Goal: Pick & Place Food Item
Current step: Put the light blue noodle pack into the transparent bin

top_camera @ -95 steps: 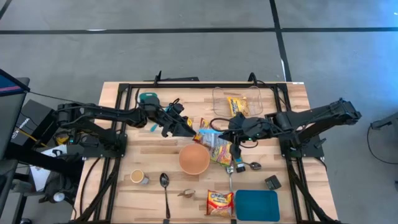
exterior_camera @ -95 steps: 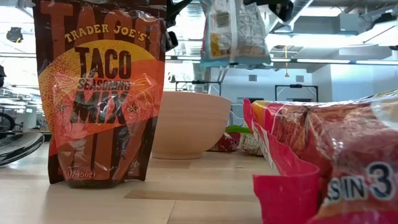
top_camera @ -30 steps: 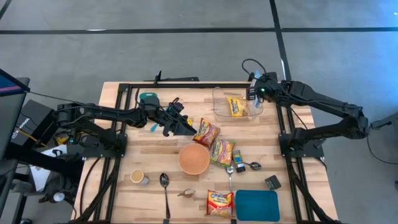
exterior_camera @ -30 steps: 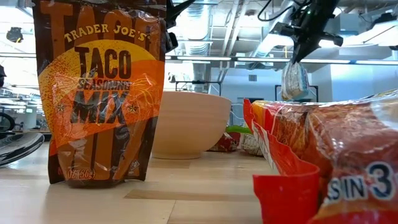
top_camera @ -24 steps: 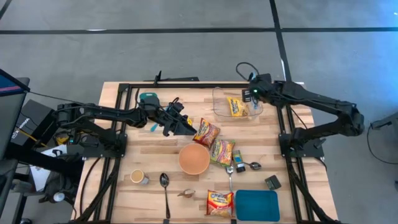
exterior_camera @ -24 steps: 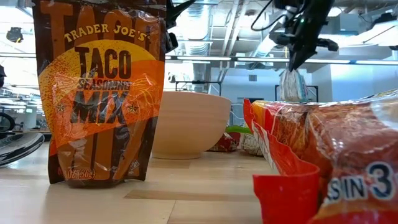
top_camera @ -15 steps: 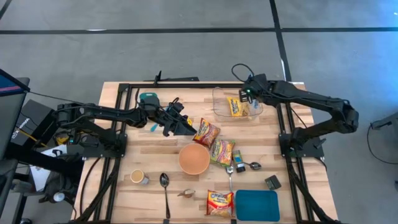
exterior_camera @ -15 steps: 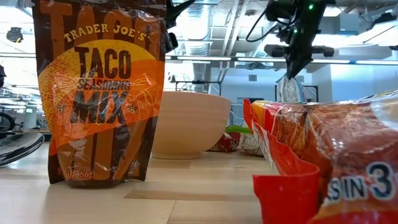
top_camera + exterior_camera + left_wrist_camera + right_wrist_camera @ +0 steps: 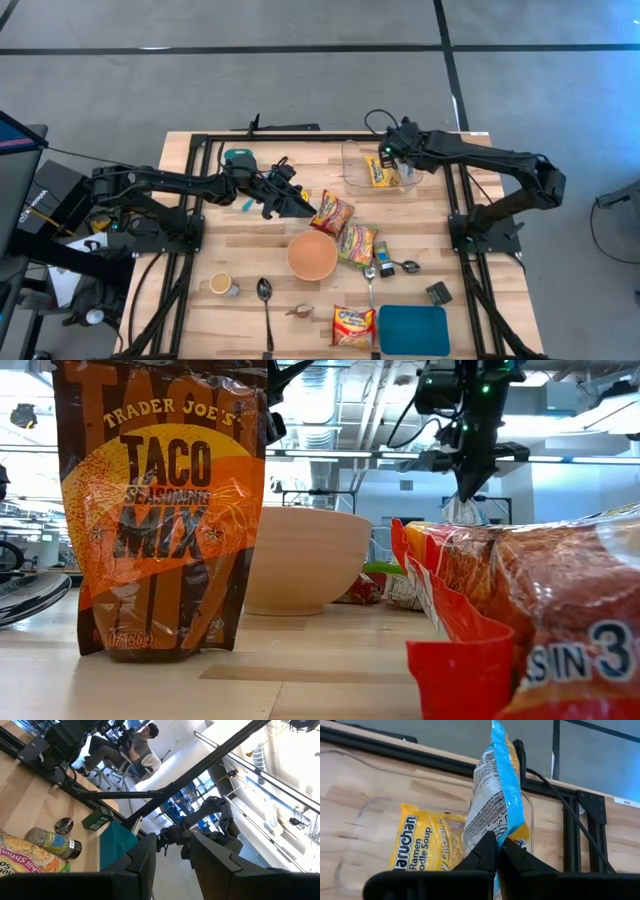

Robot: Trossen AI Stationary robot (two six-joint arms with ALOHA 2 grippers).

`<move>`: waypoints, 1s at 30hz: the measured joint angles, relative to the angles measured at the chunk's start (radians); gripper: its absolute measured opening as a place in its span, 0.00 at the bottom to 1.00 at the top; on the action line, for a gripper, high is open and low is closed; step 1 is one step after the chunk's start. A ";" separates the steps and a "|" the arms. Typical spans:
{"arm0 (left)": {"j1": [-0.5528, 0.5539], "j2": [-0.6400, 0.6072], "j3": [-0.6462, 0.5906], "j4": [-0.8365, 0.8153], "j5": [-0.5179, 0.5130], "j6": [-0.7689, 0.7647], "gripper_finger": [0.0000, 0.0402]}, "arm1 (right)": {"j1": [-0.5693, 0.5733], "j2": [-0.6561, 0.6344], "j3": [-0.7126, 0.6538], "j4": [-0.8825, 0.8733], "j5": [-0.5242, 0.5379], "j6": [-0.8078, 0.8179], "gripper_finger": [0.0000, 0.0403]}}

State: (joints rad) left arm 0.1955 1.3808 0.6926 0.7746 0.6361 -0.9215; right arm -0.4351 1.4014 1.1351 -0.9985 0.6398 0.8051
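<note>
over the table's clear bin (image 9: 352, 160), right fingers (image 9: 496, 851) pinch a half-hidden blue packet (image 9: 495, 795)

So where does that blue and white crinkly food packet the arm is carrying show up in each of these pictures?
High view: hidden under the right gripper, above the clear plastic bin.
Low view: blue and white packet hangs below that gripper, upper right.
Left wrist view: not in it.
Right wrist view: centre, pinched between the fingers.
Shared landmark: yellow ramen packet in the bin.

Taco mix pouch (image 9: 160, 510) stands upright up front, tan bowl (image 9: 305, 560) behind it (red ramen packs (image 9: 520, 630) crowd the right).
</note>
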 joint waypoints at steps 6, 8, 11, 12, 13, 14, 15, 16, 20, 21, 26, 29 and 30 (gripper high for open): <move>0.000 0.000 0.000 0.000 0.000 0.000 0.29 | 0.001 0.046 0.000 -0.055 -0.007 0.035 0.00; 0.000 0.000 0.000 0.000 0.000 0.000 0.29 | 0.001 0.058 0.000 -0.072 -0.006 0.057 0.00; 0.000 0.000 0.000 0.000 0.000 0.000 0.29 | 0.002 0.076 0.000 -0.080 -0.007 0.068 0.00; 0.000 0.000 0.000 0.000 0.000 0.000 0.29 | 0.003 0.080 0.000 -0.080 -0.010 0.068 0.00; 0.000 0.000 0.000 0.000 0.000 0.000 0.29 | 0.003 0.085 0.000 -0.082 -0.012 0.068 0.00; 0.000 0.000 0.000 0.000 0.000 0.000 0.29 | 0.004 0.090 0.001 -0.082 -0.013 0.068 0.00; 0.000 0.000 0.000 0.000 0.000 0.000 0.29 | 0.005 0.092 0.001 -0.084 -0.017 0.073 0.00; 0.000 0.000 0.000 0.000 0.000 0.000 0.29 | 0.008 0.093 0.000 -0.090 -0.022 0.081 0.00; 0.000 0.000 0.000 0.000 0.000 0.000 0.29 | 0.009 0.092 0.000 -0.099 -0.041 0.110 0.00; 0.000 0.000 0.000 0.000 0.000 0.000 0.29 | 0.009 0.092 0.000 -0.108 -0.047 0.112 0.00; 0.000 0.000 0.000 0.000 0.000 0.000 0.29 | 0.007 0.091 0.000 -0.153 -0.073 0.112 0.00; 0.000 0.000 0.000 0.000 0.000 0.000 0.29 | 0.007 0.091 0.000 -0.179 -0.078 0.113 0.00; 0.000 0.000 0.000 0.000 0.000 0.000 0.29 | 0.007 0.091 0.000 -0.184 -0.086 0.113 0.00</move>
State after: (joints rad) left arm 0.1955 1.3808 0.6926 0.7746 0.6361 -0.9215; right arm -0.4278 1.4929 1.1355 -1.1822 0.5535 0.9176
